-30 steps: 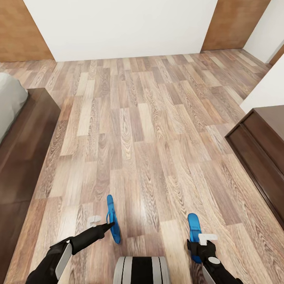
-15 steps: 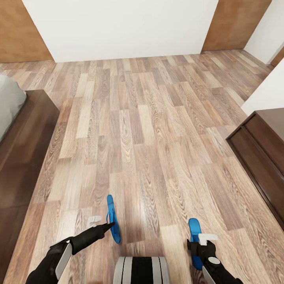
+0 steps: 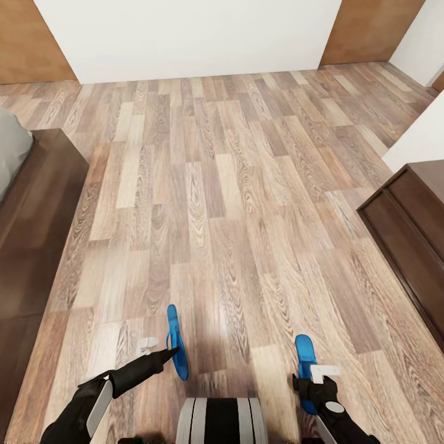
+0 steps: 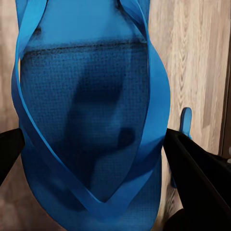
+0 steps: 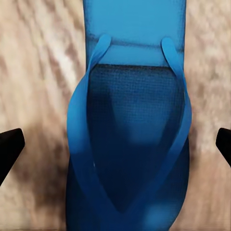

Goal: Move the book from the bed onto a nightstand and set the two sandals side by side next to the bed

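Left gripper [image 3: 165, 353]: pinching one sandal [image 3: 176, 341], held on edge.
Right gripper [image 3: 316, 382]: open over the other sandal [image 3: 304, 354].
Advice: set both flat beside the bed [image 3: 37, 203], parallel, toes aligned.

Bright blue flat flip-flop sandal [image 4: 91, 120] between two black gripper fingers [image 4: 202, 178]; second blue sandal [image 4: 185, 120] beyond, on wood-plank floor [image 4: 197, 57].

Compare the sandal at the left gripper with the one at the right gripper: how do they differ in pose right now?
In the head view, the left sandal shows edge-on, a thin blue sliver by the left gripper, while the right sandal shows more of its face, partly behind the right gripper. The left sandal also reaches further up the floor. Both are bright blue flip-flops seen strap side up between the jaws in the wrist views.
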### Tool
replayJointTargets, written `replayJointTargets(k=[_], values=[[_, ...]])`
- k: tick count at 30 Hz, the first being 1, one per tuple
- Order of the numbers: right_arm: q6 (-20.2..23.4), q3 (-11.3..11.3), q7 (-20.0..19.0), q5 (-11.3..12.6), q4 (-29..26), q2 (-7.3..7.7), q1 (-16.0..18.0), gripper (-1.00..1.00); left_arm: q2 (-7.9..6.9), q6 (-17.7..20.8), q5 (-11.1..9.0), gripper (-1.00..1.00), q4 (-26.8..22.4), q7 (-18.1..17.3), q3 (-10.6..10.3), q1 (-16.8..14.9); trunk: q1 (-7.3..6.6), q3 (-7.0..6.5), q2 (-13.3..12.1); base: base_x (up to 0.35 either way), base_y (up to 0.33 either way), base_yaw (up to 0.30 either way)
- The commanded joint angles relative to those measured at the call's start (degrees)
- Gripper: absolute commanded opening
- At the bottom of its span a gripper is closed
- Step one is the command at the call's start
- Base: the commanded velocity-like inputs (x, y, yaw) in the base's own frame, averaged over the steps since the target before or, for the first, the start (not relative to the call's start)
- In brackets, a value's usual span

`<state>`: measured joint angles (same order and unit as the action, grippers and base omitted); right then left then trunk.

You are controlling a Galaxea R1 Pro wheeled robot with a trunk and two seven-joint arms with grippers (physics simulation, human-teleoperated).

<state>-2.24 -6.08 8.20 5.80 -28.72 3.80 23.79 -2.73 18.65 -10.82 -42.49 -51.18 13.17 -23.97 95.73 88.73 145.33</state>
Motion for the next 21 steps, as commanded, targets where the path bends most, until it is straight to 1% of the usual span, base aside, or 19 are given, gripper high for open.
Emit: replayJointTargets(k=[1, 7, 15, 21], values=[[-0.22, -0.49, 0.37, 0.61, 0.04, 0.06, 0.03, 1.00, 0.00, 0.53, -0.43, -1.00, -0.03, -0.15, 0.07, -0.02, -0.01, 0.04, 0.01, 0.000, 0.000, 0.000], [-0.22, -0.49, 0.41, 0.62, 0.05, 0.06, 0.03, 1.00, 0.00, 0.51, -0.43, -1.00, -0.01, -0.15, 0.07, -0.02, -0.01, 0.04, 0.01, 0.000, 0.000, 0.000], [-0.22, -0.43, 0.40, 0.62, 0.01, 0.06, 0.03, 1.00, 0.00, 0.54, -0.43, -1.00, -0.02, -0.15, 0.01, -0.02, 0.19, 1.81, 0.12, 0.000, 0.000, 0.000], [-0.22, -0.44, 0.37, 0.62, 0.00, 0.07, 0.03, 1.00, 0.00, 0.60, -0.43, -1.00, -0.03, -0.21, 0.01, -0.02, 0.19, 1.81, 0.12, 0.000, 0.000, 0.000]])
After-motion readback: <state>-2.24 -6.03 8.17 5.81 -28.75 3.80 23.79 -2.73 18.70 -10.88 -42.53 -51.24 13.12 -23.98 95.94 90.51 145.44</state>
